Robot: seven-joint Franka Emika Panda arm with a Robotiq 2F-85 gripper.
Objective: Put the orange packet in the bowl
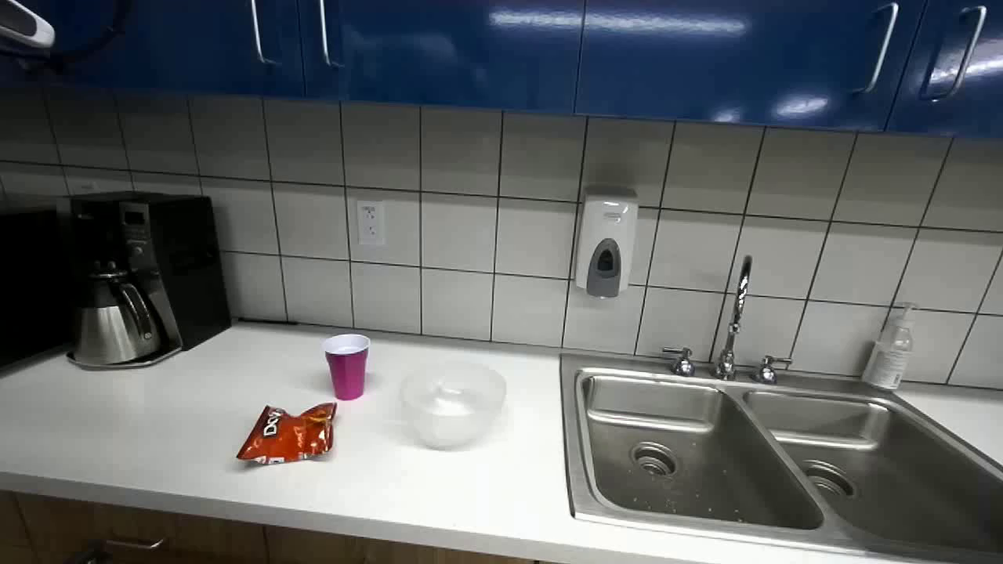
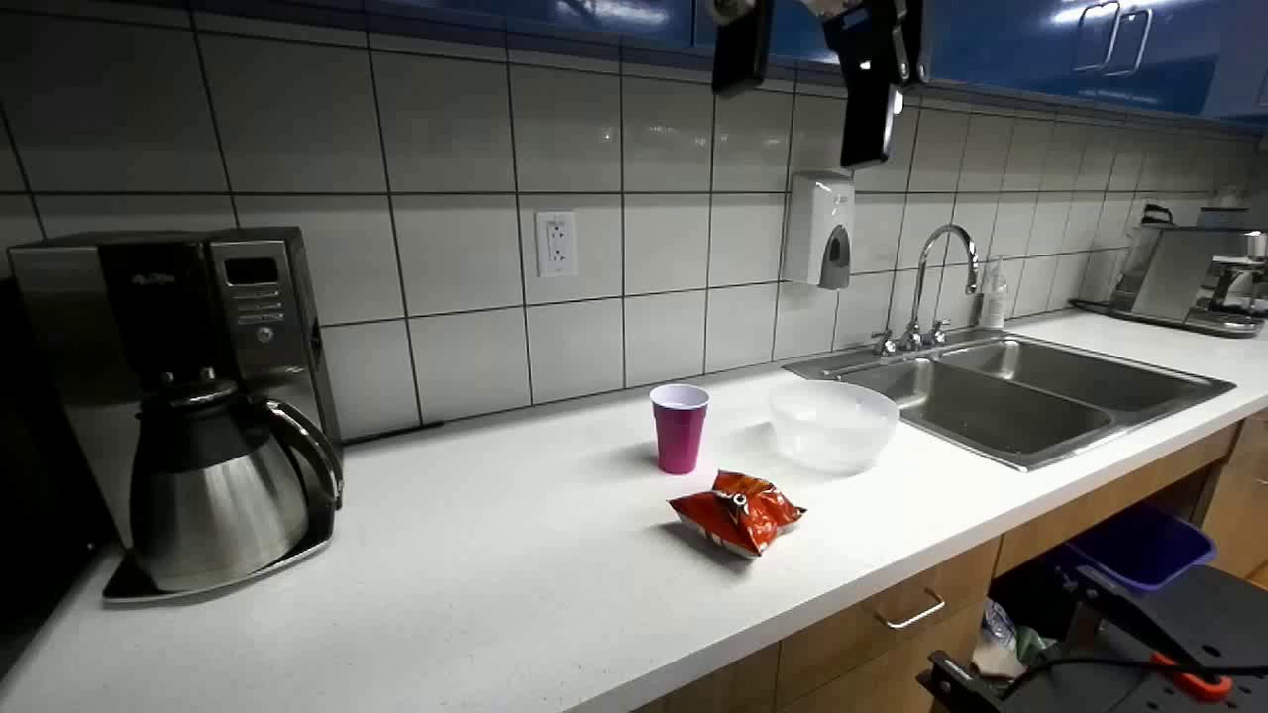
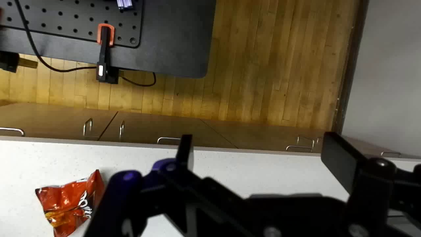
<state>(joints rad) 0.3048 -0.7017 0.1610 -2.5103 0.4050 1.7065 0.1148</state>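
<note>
The orange packet point(image 1: 288, 435) lies on the white counter in both exterior views point(image 2: 738, 515), left of the bowl in one of them and in front of it in the other. The packet also shows at the lower left of the wrist view point(image 3: 69, 204), partly behind a gripper part. The translucent bowl point(image 1: 453, 407) stands upright on the counter, also seen in an exterior view point(image 2: 834, 426); it looks empty and is out of the wrist view. My gripper point(image 2: 802, 121) is high above the counter, open and empty, its fingers spread wide in the wrist view point(image 3: 258, 141).
A purple cup point(image 1: 347, 366) stands beside the bowl and behind the packet. A steel double sink point(image 1: 574, 470) is beyond the bowl. A coffee maker point(image 2: 238, 446) stands at the other end. Blue cabinets point(image 1: 439, 55) hang above. The counter's front edge point(image 3: 230, 150) crosses the wrist view.
</note>
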